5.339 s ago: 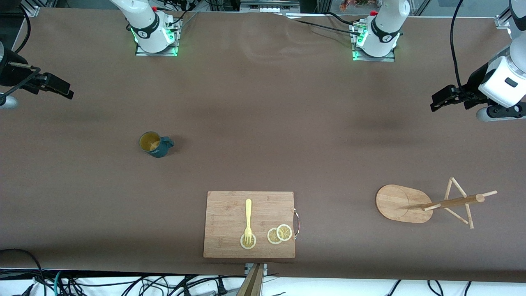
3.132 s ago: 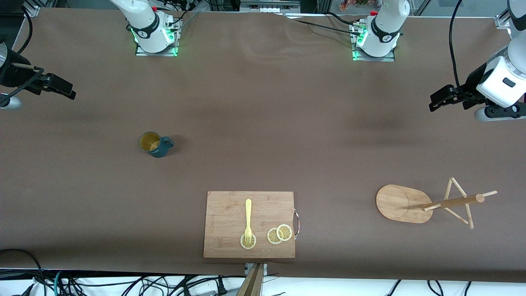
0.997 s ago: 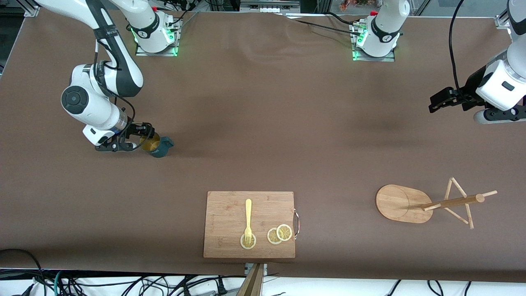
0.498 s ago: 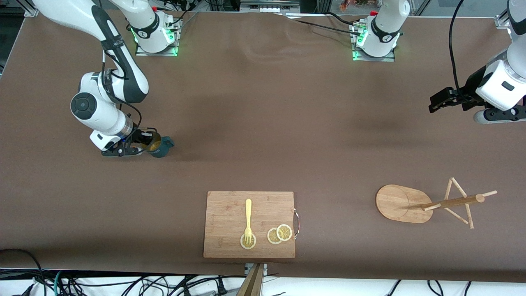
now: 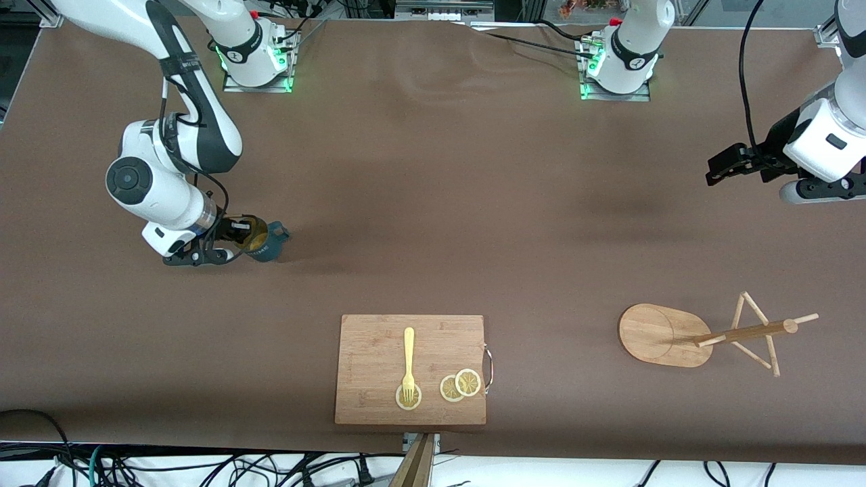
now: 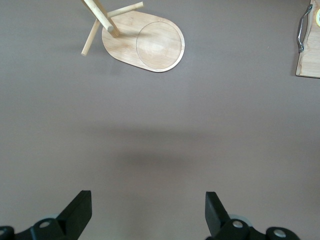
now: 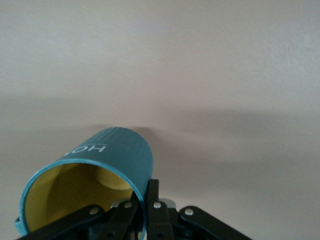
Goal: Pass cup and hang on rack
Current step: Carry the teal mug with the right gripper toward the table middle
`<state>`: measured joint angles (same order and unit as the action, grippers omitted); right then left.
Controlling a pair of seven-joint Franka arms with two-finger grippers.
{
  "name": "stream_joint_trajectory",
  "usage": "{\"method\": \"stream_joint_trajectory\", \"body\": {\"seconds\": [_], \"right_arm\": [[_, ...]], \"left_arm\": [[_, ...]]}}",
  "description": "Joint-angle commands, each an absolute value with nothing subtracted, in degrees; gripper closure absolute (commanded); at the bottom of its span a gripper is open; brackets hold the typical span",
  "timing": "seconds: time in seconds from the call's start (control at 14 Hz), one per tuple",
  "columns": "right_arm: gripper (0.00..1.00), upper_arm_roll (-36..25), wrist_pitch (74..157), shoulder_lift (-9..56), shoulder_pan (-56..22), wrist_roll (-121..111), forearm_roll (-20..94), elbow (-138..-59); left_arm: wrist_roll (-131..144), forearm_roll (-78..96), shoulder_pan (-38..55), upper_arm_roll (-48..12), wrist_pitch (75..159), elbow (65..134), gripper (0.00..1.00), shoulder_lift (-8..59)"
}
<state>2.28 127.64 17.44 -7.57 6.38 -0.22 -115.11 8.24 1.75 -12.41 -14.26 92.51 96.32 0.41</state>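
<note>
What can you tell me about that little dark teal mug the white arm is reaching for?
The small dark teal mug has a ribbed outer wall with pale lettering, a side handle pointing away from the arm, and a yellowish interior. It sits toward the right arm's end of the brown table, farther from the front camera than the wooden cutting board. The right gripper is shut on its rim, one finger inside and one outside. In the right wrist view the mug appears tilted; whether it has left the table is unclear.

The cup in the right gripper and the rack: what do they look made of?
The cup, its wall pinched by the right gripper: likely glazed ceramic or perhaps plastic; ribbed teal outside, smooth yellow interior with a soft sheen. The rack: light unfinished-looking wood, probably bamboo; grain shows on its oval base and pegs.
</note>
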Motion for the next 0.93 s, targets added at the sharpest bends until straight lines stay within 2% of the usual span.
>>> {"method": "stream_joint_trajectory", "body": {"seconds": [0.0, 0.14, 0.43, 0.71, 0.85], "right_arm": [[1.00, 2.4, 118.8, 19.6, -14.2, 17.4, 0.6, -104.7], [1.00, 2.4, 115.8, 22.8, -19.7, 26.2, 1.9, -98.5], [1.00, 2.3, 115.7, 32.3, -32.1, 40.0, 3.6, -86.1], [1.00, 2.0, 118.7, 42.9, -42.0, 54.5, 3.4, -74.9], [1.00, 1.9, 124.2, 45.9, -45.5, 58.0, 3.4, -74.2]], "left_arm": [[6.9, 2.0, -12.8, -14.5, 91.8, 95.0, 0.00, 0.9], [6.9, 2.0, -12.8, -14.5, 91.8, 95.0, 0.00, 0.9], [6.9, 2.0, -12.8, -14.5, 91.8, 95.0, 0.00, 0.9], [6.9, 2.0, -12.8, -14.5, 91.8, 95.0, 0.00, 0.9], [6.9, 2.0, -12.8, -14.4, 91.8, 95.0, 0.00, 1.0]]}}
